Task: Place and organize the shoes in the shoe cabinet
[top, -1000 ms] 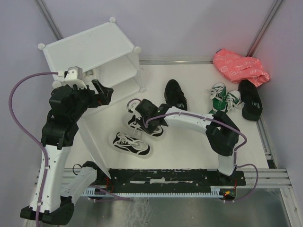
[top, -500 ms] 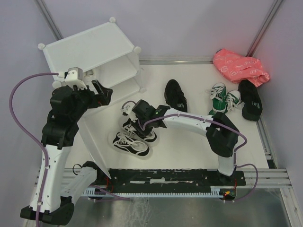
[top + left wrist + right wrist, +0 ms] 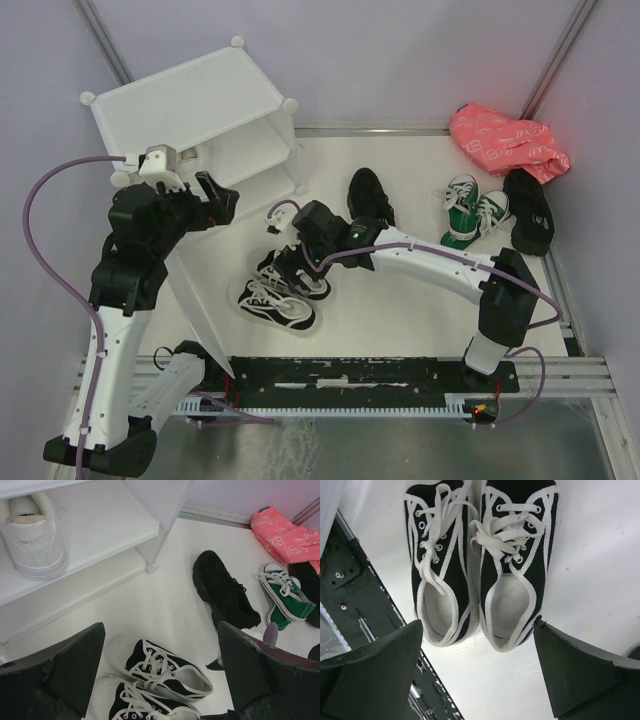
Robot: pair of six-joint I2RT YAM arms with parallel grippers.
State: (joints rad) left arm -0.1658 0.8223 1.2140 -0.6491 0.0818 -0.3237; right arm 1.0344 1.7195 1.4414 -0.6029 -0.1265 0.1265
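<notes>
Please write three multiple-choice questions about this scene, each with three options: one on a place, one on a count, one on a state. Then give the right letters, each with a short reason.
1. Where is the white sneaker?
A. on a shelf of the shoe cabinet
B. on top of the cabinet
C. under the cabinet

2. How many green sneakers lie on the table?
A. one
B. two
C. four

3. How is the right gripper?
A. open above the black sneakers
B. shut on one black sneaker
C. shut on a green sneaker

Answers:
1 A, the left wrist view shows it on the shelf.
2 B, one pair lies at the right side of the table.
3 A, its jaws stand apart with nothing between them, and the pair lies below.
</notes>
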